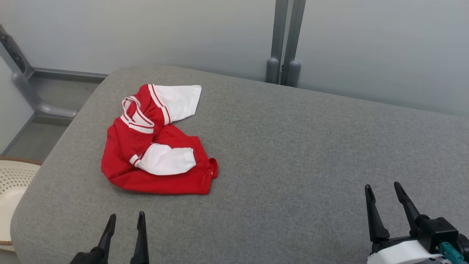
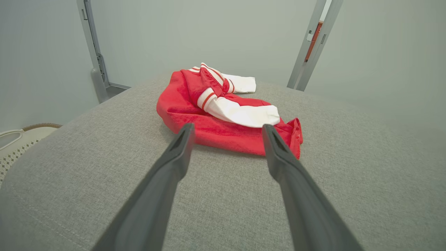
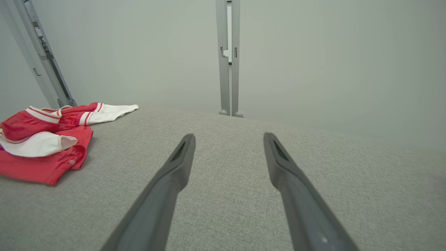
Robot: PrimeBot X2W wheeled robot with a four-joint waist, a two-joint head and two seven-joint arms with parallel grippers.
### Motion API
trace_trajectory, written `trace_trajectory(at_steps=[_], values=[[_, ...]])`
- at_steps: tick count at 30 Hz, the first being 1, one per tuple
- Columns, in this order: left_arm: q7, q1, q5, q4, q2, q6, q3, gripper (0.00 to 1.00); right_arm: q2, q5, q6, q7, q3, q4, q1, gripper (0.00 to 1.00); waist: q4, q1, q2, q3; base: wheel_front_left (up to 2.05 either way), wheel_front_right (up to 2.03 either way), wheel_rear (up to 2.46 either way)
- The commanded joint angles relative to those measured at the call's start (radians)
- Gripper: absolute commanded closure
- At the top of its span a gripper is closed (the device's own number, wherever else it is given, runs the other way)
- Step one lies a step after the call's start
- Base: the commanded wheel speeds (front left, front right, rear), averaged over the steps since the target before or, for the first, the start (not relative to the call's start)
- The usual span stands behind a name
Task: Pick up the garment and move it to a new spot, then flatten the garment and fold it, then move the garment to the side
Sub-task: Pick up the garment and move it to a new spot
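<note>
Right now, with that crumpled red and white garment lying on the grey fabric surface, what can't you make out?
- Crumpled red and white garment: its front, back and inner layers are hidden by its own folds in every view. The right wrist view's left edge also cuts it off.
- Cream perforated basket: mostly cut off by the head view's left edge and hidden behind the grey fabric surface.

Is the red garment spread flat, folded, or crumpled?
Crumpled. The garment lies bunched on the grey surface, its white sleeves twisted across the red body.

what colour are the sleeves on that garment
White, with red and white striped bands where they meet the red body of the garment; the head view shows it best.
</note>
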Motion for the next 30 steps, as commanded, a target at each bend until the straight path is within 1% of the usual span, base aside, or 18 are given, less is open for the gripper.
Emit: trace_trajectory(at_steps=[1, 4, 7, 10, 13, 18, 22, 25, 28, 29, 30], values=[[0.0, -0.028, 0.009, -0.004, 0.002, -0.005, -0.004, 0.0, -0.001, 0.006, 0.0, -0.003, -0.004, -0.007, 0.004, 0.0, 0.007, 0.0001, 0.0, 0.018, 0.0, 0.0, 0.0], [0.0, -0.051, 0.012, 0.003, 0.002, -0.007, -0.005, 0.0, -0.003, 0.005, 0.0, -0.003, -0.004, -0.012, 0.008, 0.0, 0.0, 0.0001, 0.0, 0.026, 0.0, 0.0, 0.0], [0.0, -0.079, 0.014, 0.013, 0.002, -0.005, 0.017, 0.0, -0.009, 0.006, 0.0, -0.003, 0.001, -0.008, -0.002, 0.0, -0.024, 0.0001, 0.0, 0.028, 0.0, 0.0, 0.0], [0.0, -0.116, 0.027, 0.051, 0.003, -0.004, 0.04, 0.0, -0.013, 0.004, 0.0, -0.003, 0.006, -0.007, -0.015, 0.0, -0.053, 0.0001, 0.0, 0.033, 0.0, 0.0, 0.0], [0.002, -0.192, 0.031, 0.161, 0.023, 0.004, 0.054, 0.0, -0.025, 0.002, 0.0, -0.003, 0.014, -0.012, -0.033, 0.0, -0.089, 0.0001, 0.0, 0.054, 0.0, 0.0, 0.0], [0.094, -0.395, 0.023, 0.35, 0.061, 0.053, 0.086, 0.0, -0.051, 0.002, 0.0, -0.003, 0.022, -0.033, -0.091, 0.0, -0.16, 0.0001, 0.0, 0.156, 0.0, 0.0, 0.0], [0.174, -0.555, 0.011, 0.484, 0.093, 0.043, 0.088, 0.0, -0.072, 0.003, 0.0, -0.003, 0.024, -0.034, -0.14, 0.0, -0.206, 0.0001, 0.0, 0.257, 0.0, 0.0, 0.0], [0.217, -0.642, 0.009, 0.591, 0.124, 0.077, 0.106, 0.0, -0.076, 0.006, 0.0, -0.003, 0.027, -0.025, -0.169, 0.0, -0.232, 0.0001, 0.0, 0.305, 0.0, 0.0, 0.0], [0.221, -0.693, 0.041, 0.691, 0.176, 0.132, 0.106, 0.0, -0.074, 0.009, 0.0, -0.003, 0.048, -0.012, -0.189, 0.0, -0.267, 0.0001, 0.0, 0.323, 0.0, 0.0, 0.0], [0.225, -0.7, 0.04, 0.718, 0.183, 0.141, 0.111, 0.0, -0.072, 0.012, 0.0, -0.003, 0.05, -0.007, -0.19, 0.0, -0.275, 0.0001, 0.0, 0.322, 0.0, 0.0, 0.0], [0.232, -0.706, 0.032, 0.749, 0.191, 0.144, 0.117, 0.14, -0.068, 0.014, 0.0, -0.003, 0.048, -0.003, -0.191, 0.0, -0.284, 0.0001, 0.0, 0.317, 0.0, 0.0, 0.0]])
